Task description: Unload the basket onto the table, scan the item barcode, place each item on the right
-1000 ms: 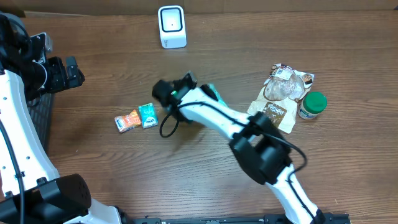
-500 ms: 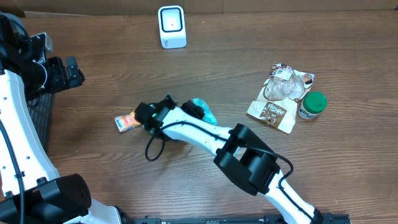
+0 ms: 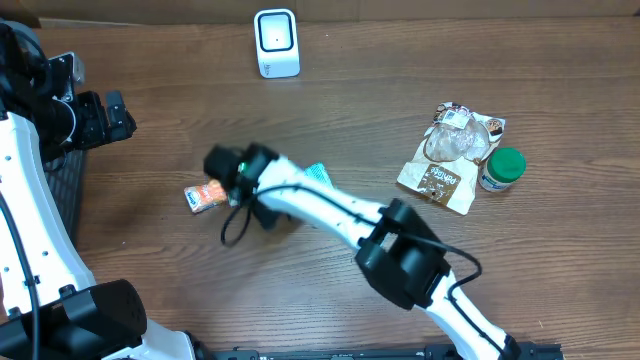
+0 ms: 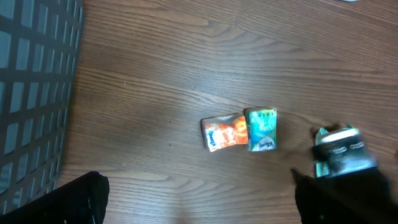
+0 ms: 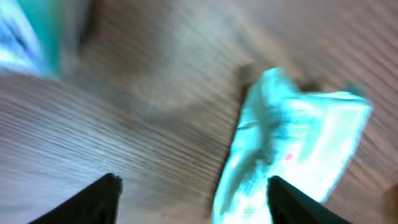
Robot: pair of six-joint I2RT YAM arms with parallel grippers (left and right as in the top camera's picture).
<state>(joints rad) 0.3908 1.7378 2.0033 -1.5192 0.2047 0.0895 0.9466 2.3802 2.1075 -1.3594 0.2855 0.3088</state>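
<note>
The white barcode scanner (image 3: pixel 277 42) stands at the table's far edge. My right gripper (image 3: pixel 224 166) hovers over the wood beside the small packets at centre left, open and blurred (image 5: pixel 199 199), with nothing gripped. A crumpled teal pack (image 5: pixel 292 149) lies on the wood by its right finger (image 5: pixel 301 199); from overhead this teal pack (image 3: pixel 318 174) is half hidden behind the arm. An orange packet (image 4: pixel 224 132) and a small teal packet (image 4: pixel 261 129) lie side by side. My left gripper (image 3: pixel 112 116) waits open at the far left, its fingers (image 4: pixel 81 199) wide apart over bare wood.
A brown snack bag (image 3: pixel 450 160) and a green-lidded jar (image 3: pixel 502 168) sit at the right. A grey plastic basket (image 4: pixel 31 93) stands along the left edge. In the left wrist view the right gripper (image 4: pixel 339 155) shows beside the small packets.
My right gripper has opened and swung left toward the small packets. The teal pack it carried now lies on the table behind it. The left arm has not moved.
</note>
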